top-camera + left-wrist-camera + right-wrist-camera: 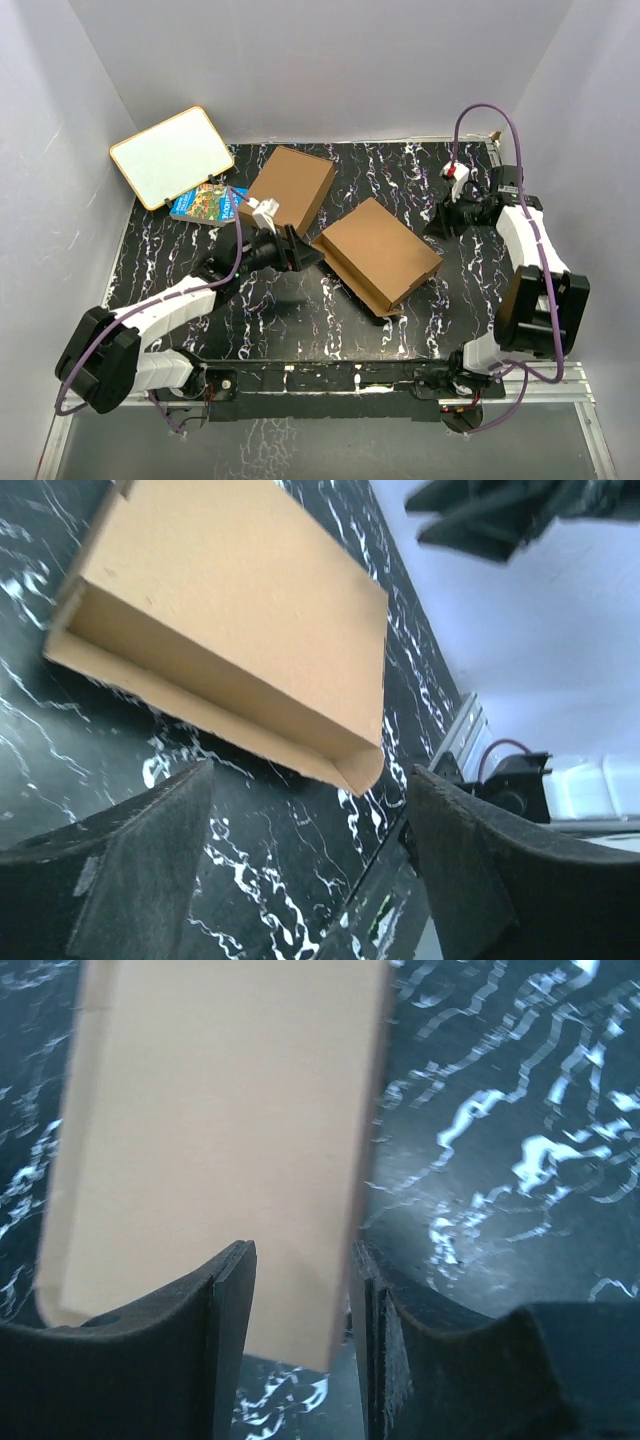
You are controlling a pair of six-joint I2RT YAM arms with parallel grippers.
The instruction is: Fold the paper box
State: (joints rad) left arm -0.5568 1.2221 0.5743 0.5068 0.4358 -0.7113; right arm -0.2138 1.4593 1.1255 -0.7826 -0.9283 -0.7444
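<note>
Sitting near the middle of the black, white-veined counter (160, 270), the box (380, 252) lay turned at a diagonal. Its plain brown top was closed down, and its near-left side gaped, showing a shallow channel between the top panel and the base. No print showed on the cardboard faces in view.

The left claw (312, 780) pointed at that gaping side, its two dark fingers spread wide with nothing between them. In the top view it sat just beside the box's left corner, and I could not tell whether it touched.

The right claw (300, 1255) hung by the box's far-right side, apart from it in the top view. Its fingers stood parted with a narrow gap. The box's blurred top filled the left half or so of the view beyond them, and nothing looked pinched.

Behind the left claw lay a flat box (290, 188), also plain brown. To its left was a book (205, 205) with a bright blue cover, its lettering too small to read. A whiteboard (172, 156) with a pale wooden rim leaned at the far-left corner, its surface blank.
</note>
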